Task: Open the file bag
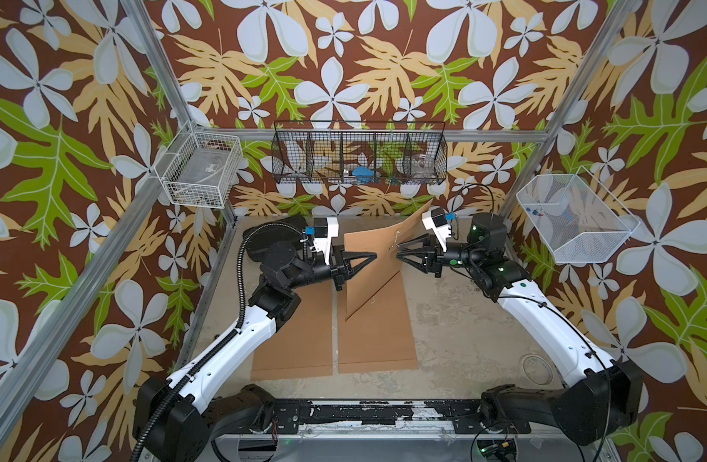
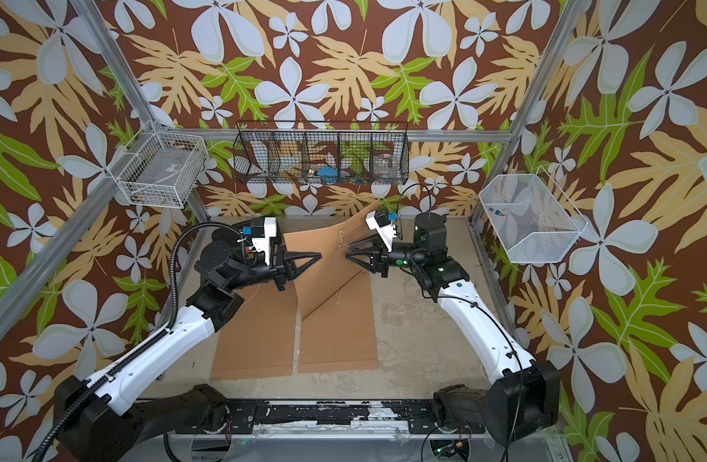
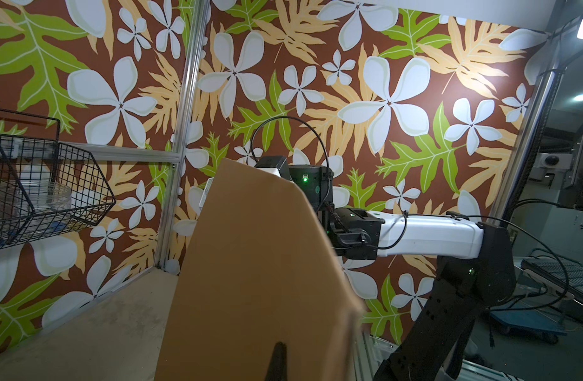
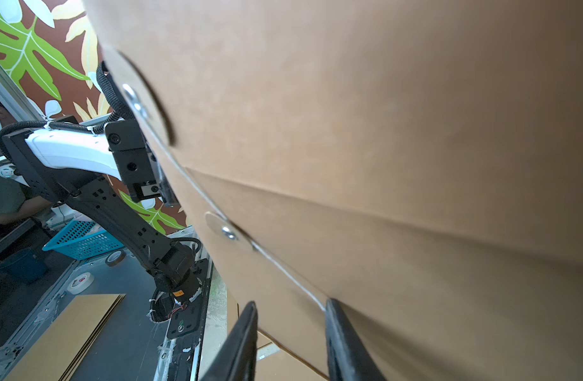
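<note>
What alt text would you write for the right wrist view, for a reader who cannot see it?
A brown file bag fills most of the frame, close to the camera. A thin white string runs from its round closure disc to one fingertip of the right gripper, whose black jaws stand apart. Behind, the left arm reaches to the bag.

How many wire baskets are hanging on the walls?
3: a white basket on the left wall, a black basket on the back wall, a mesh basket on the right wall. None looks hidden.

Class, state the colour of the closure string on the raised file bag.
White; the string shows best in the right wrist view.
</note>
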`<state>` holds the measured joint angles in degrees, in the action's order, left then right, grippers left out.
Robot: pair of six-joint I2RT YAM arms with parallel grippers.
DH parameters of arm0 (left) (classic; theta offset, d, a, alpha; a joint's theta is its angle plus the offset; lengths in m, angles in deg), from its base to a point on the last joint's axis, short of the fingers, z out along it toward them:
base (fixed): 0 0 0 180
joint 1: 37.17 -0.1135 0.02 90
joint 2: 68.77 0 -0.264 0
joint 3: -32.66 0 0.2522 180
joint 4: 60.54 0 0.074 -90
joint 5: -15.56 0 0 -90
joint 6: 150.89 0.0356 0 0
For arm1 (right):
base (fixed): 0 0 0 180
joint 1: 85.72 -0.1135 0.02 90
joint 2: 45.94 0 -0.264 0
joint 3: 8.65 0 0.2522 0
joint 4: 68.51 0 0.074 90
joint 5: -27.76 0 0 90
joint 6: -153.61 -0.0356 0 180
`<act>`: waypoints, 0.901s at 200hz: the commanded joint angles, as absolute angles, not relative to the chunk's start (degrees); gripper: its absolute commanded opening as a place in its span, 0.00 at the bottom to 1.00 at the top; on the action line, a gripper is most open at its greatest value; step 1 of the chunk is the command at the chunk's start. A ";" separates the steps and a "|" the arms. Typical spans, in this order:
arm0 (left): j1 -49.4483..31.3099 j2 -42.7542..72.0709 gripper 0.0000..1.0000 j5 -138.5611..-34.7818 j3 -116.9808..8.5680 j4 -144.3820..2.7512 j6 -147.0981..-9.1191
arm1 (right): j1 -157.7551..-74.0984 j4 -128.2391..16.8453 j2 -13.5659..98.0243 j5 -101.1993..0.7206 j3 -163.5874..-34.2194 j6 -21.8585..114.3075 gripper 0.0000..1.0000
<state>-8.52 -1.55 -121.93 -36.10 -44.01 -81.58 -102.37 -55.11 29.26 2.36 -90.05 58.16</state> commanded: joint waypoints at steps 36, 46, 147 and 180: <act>-8.60 -1.34 0.00 -123.26 -36.03 -41.43 -81.97 | -102.47 -54.93 28.86 3.09 -90.70 59.38 0.30; -8.60 -1.27 0.00 -123.30 -35.97 -41.42 -82.06 | -102.54 -54.83 28.87 3.21 -90.79 59.39 0.28; -8.60 -2.12 0.00 -118.81 -35.50 -41.11 -81.97 | -102.82 -53.34 29.11 0.14 -91.11 59.15 0.00; -8.60 -3.11 0.00 -114.57 -35.42 -41.32 -81.28 | -102.86 -52.99 26.92 -2.30 -89.59 58.60 0.00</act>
